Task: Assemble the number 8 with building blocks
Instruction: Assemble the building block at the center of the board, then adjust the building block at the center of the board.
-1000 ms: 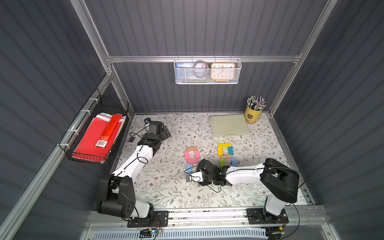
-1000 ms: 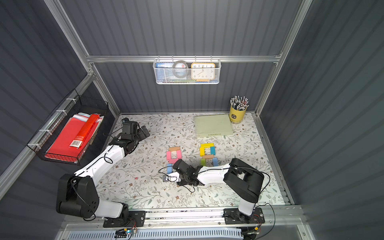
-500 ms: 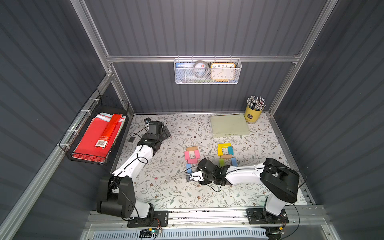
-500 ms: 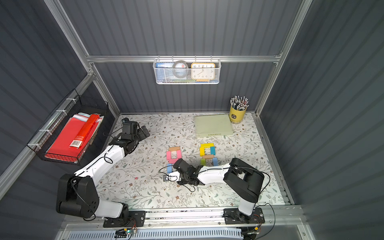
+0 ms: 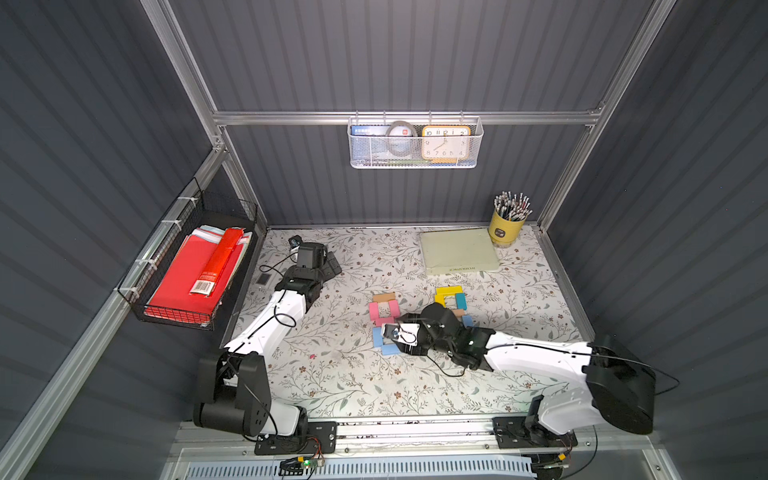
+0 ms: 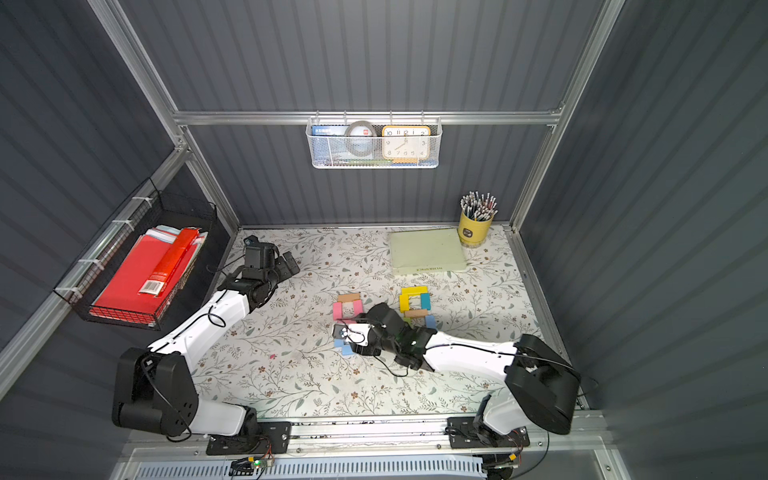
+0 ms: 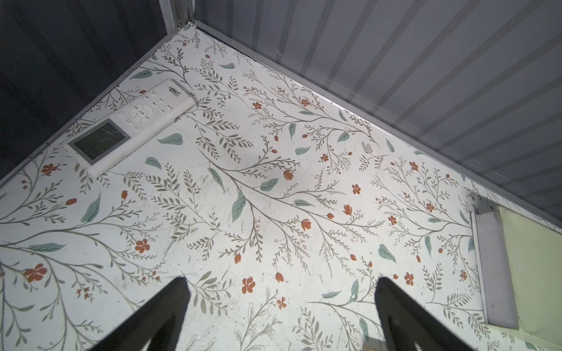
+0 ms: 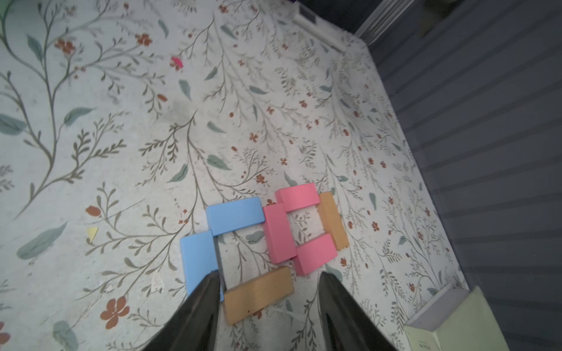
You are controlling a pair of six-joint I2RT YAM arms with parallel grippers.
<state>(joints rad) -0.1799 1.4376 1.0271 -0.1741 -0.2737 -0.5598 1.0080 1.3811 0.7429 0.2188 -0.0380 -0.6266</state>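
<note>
In the right wrist view, building blocks lie flat in two joined squares: three pink blocks, two blue blocks and two tan ones. My right gripper is part open well above the nearer tan block. Both fingers are clear of it. Both top views show this figure partly under the right gripper. A second cluster of yellow, teal and tan blocks lies to its right. My left gripper is open over bare mat at the back left.
A white remote lies near the back-left corner. A pale green pad and a yellow pencil cup sit at the back right. A black wire basket with red folders hangs on the left wall. A white mesh basket with a clock hangs on the back wall.
My right gripper's jaws have spread a little wider and risen off the tan block. The right arm has lifted and turned and the left arm has not moved.
</note>
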